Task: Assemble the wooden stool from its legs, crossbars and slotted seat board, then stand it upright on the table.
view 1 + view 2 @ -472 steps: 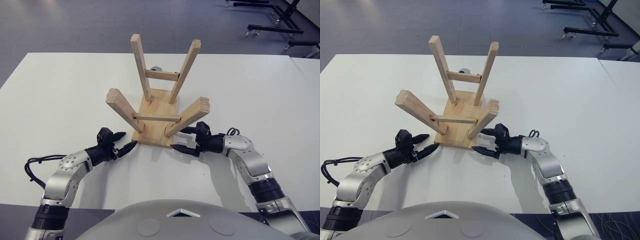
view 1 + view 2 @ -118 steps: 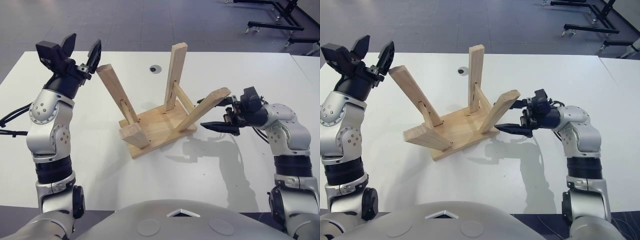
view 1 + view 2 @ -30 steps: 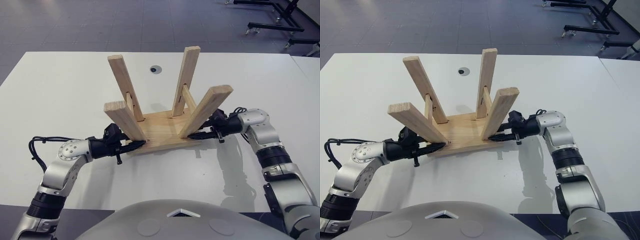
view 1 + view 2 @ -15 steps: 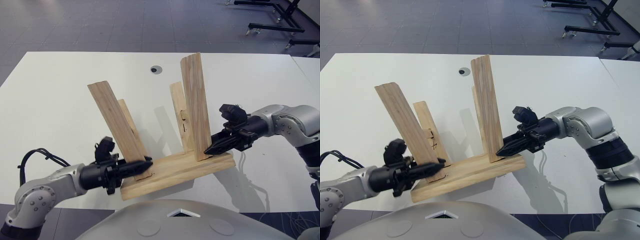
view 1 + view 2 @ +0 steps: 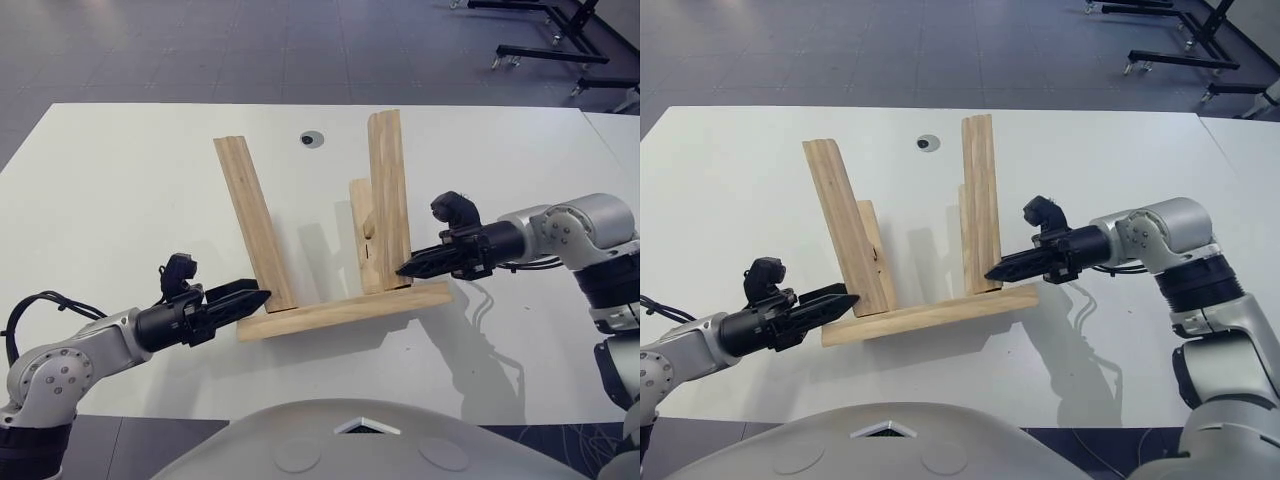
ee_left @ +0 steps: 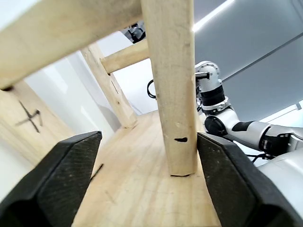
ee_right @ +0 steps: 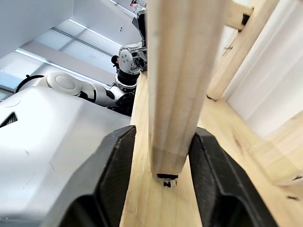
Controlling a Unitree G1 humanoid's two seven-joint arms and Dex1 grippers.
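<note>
Left eye view: a white table (image 5: 120, 180) with the stool (image 5: 330, 250) inverted over its near middle. The seat (image 5: 340, 311) shows its long edge to the camera, right end higher than left; whether it rests on the table cannot be told. The legs (image 5: 255, 225) point up, slightly splayed. A crossbar (image 6: 124, 56) joins two legs, as seen in the left wrist view. The left gripper (image 5: 250, 298) is at the seat's left end, fingers (image 6: 57, 179) spread wide over the board, one leg between them and against the right-hand finger. The right gripper (image 5: 405, 269) is at the seat's right end, released, fingers (image 7: 113, 179) straddling a leg where it meets the seat. A small round grommet (image 5: 313, 139) sits in the table beyond the stool
</note>
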